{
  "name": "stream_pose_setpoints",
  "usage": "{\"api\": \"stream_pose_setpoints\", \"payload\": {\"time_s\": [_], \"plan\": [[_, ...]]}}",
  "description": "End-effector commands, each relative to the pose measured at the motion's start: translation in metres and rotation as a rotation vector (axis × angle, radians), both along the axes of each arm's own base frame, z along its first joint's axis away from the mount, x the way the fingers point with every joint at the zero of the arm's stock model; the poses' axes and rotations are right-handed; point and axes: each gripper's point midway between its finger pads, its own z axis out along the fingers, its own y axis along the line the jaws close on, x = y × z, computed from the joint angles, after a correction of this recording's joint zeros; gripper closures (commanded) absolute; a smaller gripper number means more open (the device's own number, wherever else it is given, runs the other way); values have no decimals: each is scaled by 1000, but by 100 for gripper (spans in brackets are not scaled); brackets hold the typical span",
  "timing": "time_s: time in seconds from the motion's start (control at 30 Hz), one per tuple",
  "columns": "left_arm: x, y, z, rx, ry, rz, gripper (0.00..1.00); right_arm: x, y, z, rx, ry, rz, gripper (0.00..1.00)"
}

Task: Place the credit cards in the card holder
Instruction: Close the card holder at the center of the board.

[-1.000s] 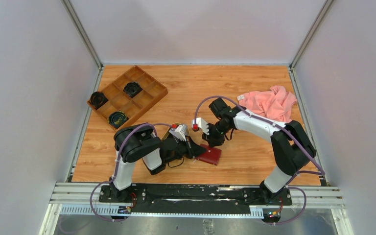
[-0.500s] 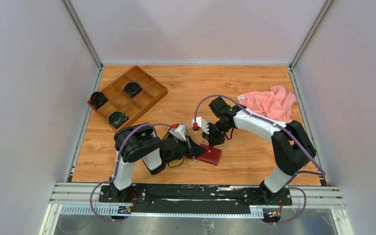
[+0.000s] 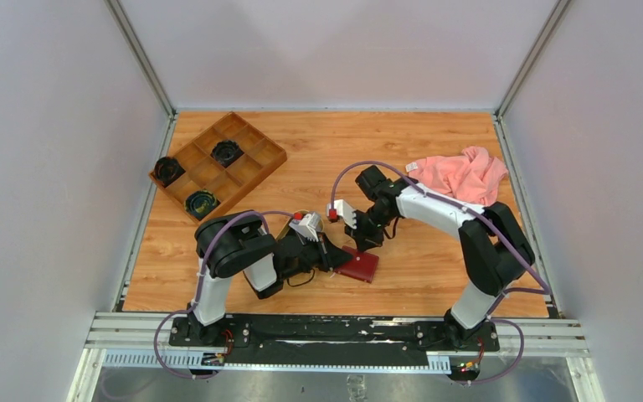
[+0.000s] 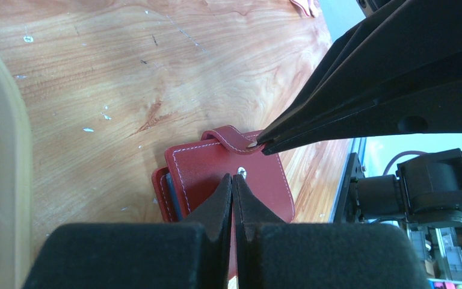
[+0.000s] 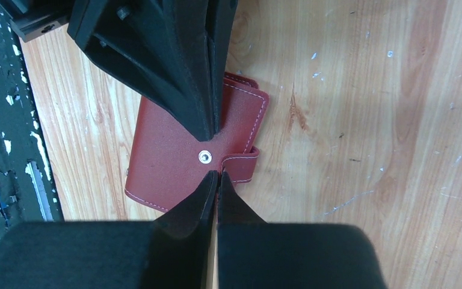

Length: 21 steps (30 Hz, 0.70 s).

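The card holder (image 3: 360, 265) is a dark red wallet lying closed on the wooden table near the front, between the two arms. It also shows in the left wrist view (image 4: 204, 165) and the right wrist view (image 5: 168, 156). A grey-blue inner edge (image 4: 171, 194) peeks out at its side. My left gripper (image 4: 233, 176) is shut, its tips resting on the cover next to the metal snap stud (image 5: 205, 157). My right gripper (image 5: 218, 173) is shut, its tips at the snap tab (image 5: 240, 167). No credit cards are visible.
A tan tray rim (image 4: 6, 150) lies beside the left gripper. A brown compartmented wooden box (image 3: 251, 167) with black round items stands at the back left. A pink cloth (image 3: 465, 176) lies at the back right. Grey walls enclose the table.
The right arm's elbow has shifted slightly to the left. The left gripper stays shut and the right one has just closed at the wallet.
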Motion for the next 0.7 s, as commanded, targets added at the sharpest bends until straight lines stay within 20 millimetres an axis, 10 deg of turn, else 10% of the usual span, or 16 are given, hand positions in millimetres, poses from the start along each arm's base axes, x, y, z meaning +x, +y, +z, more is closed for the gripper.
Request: {"api": "stream_pose_setpoints", "payload": {"time_s": [0.0,0.67], "plan": [[2,7,-13,34,10,13,100,-10,-1,1,-5,89,-14,100],[2,7,-12,31,10,13,100,-16,-3,-18,-49,137,-46,100]]}}
